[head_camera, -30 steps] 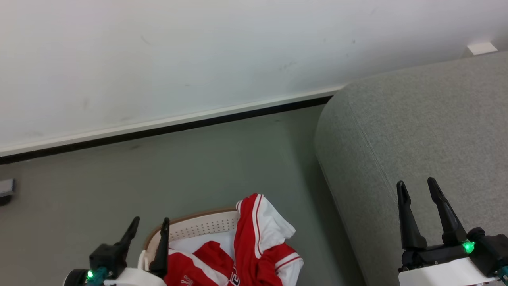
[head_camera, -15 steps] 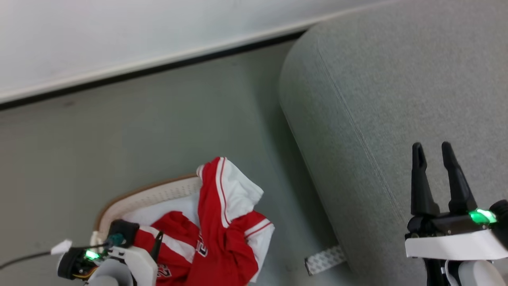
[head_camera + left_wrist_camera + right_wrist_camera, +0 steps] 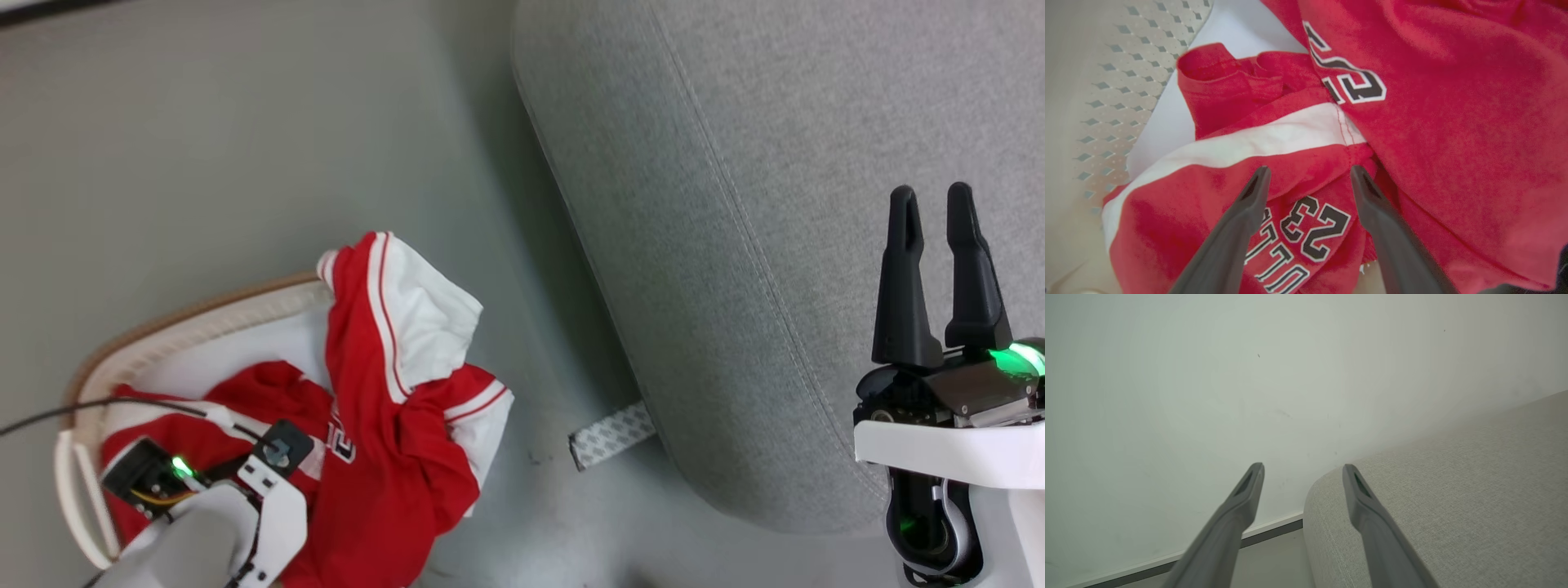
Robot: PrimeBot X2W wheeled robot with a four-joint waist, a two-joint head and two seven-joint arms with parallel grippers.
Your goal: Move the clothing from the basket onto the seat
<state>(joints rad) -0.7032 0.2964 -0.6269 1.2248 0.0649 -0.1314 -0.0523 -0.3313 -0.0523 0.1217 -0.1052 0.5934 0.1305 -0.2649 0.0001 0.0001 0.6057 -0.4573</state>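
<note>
Over the basket (image 3: 188, 314), your left end effector (image 3: 1309, 169) hangs wide just above the clothing (image 3: 1433, 143) heaped in it; sink both fingers (image 3: 1243, 220) around the bunched fold by the 23 print before closing.

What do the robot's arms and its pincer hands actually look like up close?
The right gripper and the left gripper each have two long, dark, tapering fingers with a narrow groove near each tip. Each sits on a black base with a glowing green light, joined to a smooth white casing. A thin black cable trails from the left wrist.
</note>
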